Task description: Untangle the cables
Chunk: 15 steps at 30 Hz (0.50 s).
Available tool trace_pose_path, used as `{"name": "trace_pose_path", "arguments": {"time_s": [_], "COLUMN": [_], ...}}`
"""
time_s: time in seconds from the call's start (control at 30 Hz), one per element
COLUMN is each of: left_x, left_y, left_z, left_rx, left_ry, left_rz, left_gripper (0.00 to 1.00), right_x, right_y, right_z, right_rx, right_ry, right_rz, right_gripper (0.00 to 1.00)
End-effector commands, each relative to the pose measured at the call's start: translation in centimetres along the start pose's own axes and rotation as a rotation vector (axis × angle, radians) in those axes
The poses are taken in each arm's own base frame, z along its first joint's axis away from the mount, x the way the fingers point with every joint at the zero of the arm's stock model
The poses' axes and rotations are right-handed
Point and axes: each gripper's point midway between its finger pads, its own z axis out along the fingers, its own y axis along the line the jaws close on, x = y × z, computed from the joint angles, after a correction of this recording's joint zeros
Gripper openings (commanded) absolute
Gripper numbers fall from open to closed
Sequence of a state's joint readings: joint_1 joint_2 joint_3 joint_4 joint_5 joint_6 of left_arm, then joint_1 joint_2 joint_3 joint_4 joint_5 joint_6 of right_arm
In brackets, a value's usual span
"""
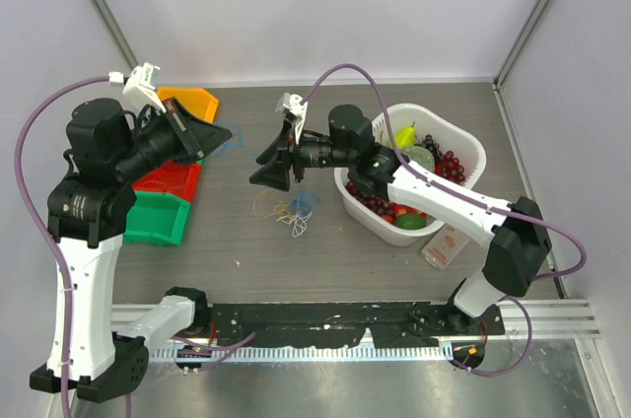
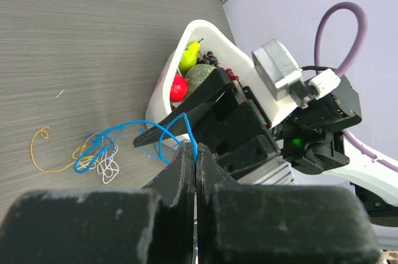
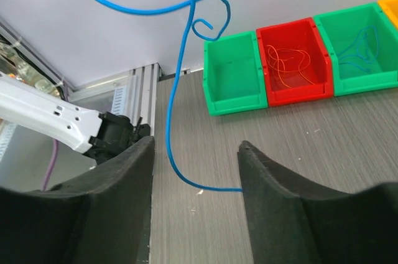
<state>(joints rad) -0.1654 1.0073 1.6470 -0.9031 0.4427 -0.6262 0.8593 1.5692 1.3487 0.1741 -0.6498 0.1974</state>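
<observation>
The cables form a small clump on the table between the arms: an orange-tan wire, a white wire and a blue cable. The blue cable rises from the clump to my left gripper, which is shut on it above the table. My right gripper hangs open just right of the left one. In the right wrist view the blue cable runs down between its spread fingers, touching the right finger's inner edge.
A white basket of fruit stands at the right, with a bottle in front of it. Orange, red and green bins line the left. The red bin holds orange wire, a green bin blue wire.
</observation>
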Motion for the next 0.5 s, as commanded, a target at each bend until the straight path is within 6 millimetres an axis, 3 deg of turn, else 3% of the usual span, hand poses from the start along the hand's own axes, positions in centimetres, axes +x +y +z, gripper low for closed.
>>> {"name": "trace_pose_path", "arguments": {"time_s": [0.0, 0.03, 0.13, 0.17, 0.2, 0.23, 0.33, 0.47], "left_x": [-0.7, -0.8, -1.1, -1.1, -0.8, -0.4, 3.0, 6.7], "left_y": [-1.1, -0.9, 0.5, 1.1, 1.6, 2.2, 3.4, 4.9], "left_z": [-0.4, -0.3, 0.3, 0.7, 1.4, 2.3, 5.3, 7.1], "left_rx": [0.036, 0.023, -0.045, -0.067, -0.077, -0.084, -0.031, 0.033], "left_ry": [-0.017, -0.022, -0.036, -0.031, -0.016, 0.008, 0.171, 0.226], "left_rz": [0.008, 0.008, -0.004, -0.019, -0.034, -0.052, -0.138, -0.226], "left_gripper": [0.0, 0.0, 0.0, 0.0, 0.0, 0.0, 0.0, 0.0], "right_x": [-3.3, -3.3, -3.1, -2.6, -3.1, -2.6, -4.8, -7.3], "right_y": [1.3, 1.7, 3.0, 3.7, 4.5, 5.4, 7.4, 7.3], "right_z": [0.9, 1.1, 0.8, 0.8, 0.5, 0.6, -0.5, -1.9], "right_rx": [-0.045, -0.053, -0.081, -0.094, -0.101, -0.123, -0.108, -0.043], "right_ry": [-0.085, -0.083, -0.073, -0.069, -0.084, -0.082, -0.159, -0.234], "right_rz": [-0.087, -0.085, -0.077, -0.076, -0.087, -0.097, -0.153, -0.193], "right_gripper": [0.54, 0.42, 0.21, 0.05, 0.01, 0.01, 0.01, 0.0]}}
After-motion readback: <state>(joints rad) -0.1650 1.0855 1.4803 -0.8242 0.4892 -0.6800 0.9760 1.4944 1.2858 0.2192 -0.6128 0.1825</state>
